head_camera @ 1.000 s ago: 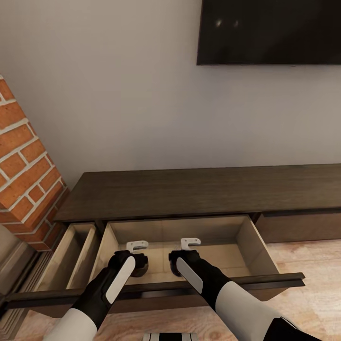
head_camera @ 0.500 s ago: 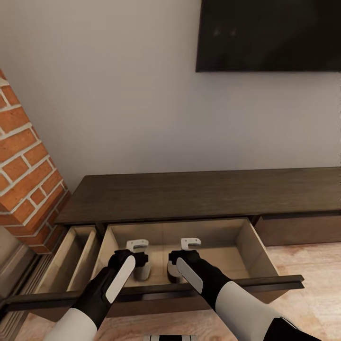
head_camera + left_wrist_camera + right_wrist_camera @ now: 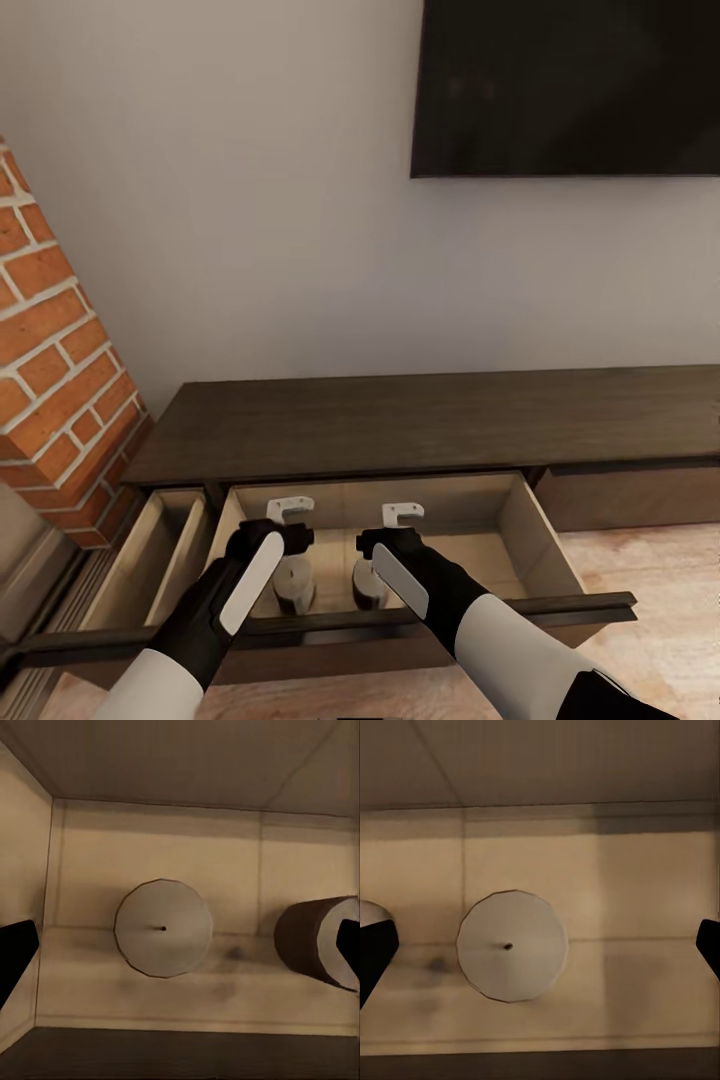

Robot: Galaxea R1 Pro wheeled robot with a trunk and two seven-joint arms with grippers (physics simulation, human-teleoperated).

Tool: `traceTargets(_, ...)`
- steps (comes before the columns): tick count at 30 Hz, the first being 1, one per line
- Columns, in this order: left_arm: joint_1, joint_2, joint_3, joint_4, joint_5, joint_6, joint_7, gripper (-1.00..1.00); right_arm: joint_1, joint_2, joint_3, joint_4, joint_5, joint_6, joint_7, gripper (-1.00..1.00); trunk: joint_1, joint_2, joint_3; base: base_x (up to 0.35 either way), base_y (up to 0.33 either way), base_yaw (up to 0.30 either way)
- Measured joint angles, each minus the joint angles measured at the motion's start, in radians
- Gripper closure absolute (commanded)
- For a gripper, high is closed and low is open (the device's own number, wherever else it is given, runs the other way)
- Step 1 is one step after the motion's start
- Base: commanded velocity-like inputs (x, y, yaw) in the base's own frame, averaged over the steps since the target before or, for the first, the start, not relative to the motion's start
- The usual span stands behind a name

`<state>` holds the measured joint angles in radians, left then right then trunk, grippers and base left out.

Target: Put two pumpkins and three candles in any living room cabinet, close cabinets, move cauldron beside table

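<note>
Two candles stand upright on the floor of the open drawer (image 3: 545,545) of the cabinet (image 3: 420,425), side by side: the left candle (image 3: 293,585) under the left tool (image 3: 290,510), the right candle (image 3: 368,583) under the right tool (image 3: 402,515). Both tools are spread apart and empty. The candles are judged light, rigid and smooth, best gripped across the round sides.
</note>
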<state>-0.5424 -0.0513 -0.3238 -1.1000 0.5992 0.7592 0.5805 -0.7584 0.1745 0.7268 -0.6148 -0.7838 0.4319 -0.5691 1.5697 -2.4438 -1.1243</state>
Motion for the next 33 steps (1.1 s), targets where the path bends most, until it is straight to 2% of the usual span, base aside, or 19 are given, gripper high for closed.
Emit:
traceTargets(2, 0.000, 0.000, 0.001, -0.005, 0.005, 0.029, 0.000, -1.00, 0.000, 0.000, -0.003, -0.001, -0.002, 0.002, -0.002, -1.00, -0.007, 0.014, 0.006, -0.227, 0.000, 0.000)
traceTargets(10, 0.000, 0.002, 0.006, -0.021, 0.009, 0.045, 0.000, -1.00, 0.000, 0.000, -0.007, -0.003, -0.009, 0.008, -0.005, -1.00, -0.038, 0.070, 0.031, -0.080, 0.000, 0.000)
traceTargets(14, 0.000, 0.002, 0.045, -0.023, 0.010, 0.046, 0.000, -1.00, 0.000, 0.000, -0.008, -0.004, -0.023, 0.008, -0.009, -1.00, -0.053, 0.098, 0.044, -0.217, 0.000, 0.000)
traceTargets(17, 0.000, 0.001, 0.060, -0.023, 0.010, 0.047, 0.000, -1.00, 0.000, 0.000, -0.009, -0.004, -0.026, 0.008, -0.012, -1.00, -0.065, 0.119, 0.053, -0.089, 0.000, 0.000)
traceTargets(22, 0.000, 0.001, 0.065, -0.023, 0.010, 0.048, 0.001, -1.00, 0.000, 0.000, -0.009, -0.004, -0.027, 0.007, -0.013, -1.00, -0.084, 0.154, 0.069, -0.178, 0.000, 0.000)
traceTargets(33, 0.000, 0.000, 0.064, -0.023, 0.010, 0.048, 0.000, -1.00, 0.000, 0.000, -0.009, -0.004, -0.028, 0.007, -0.013, -1.00, -0.127, 0.231, 0.103, -0.014, 0.000, 0.000)
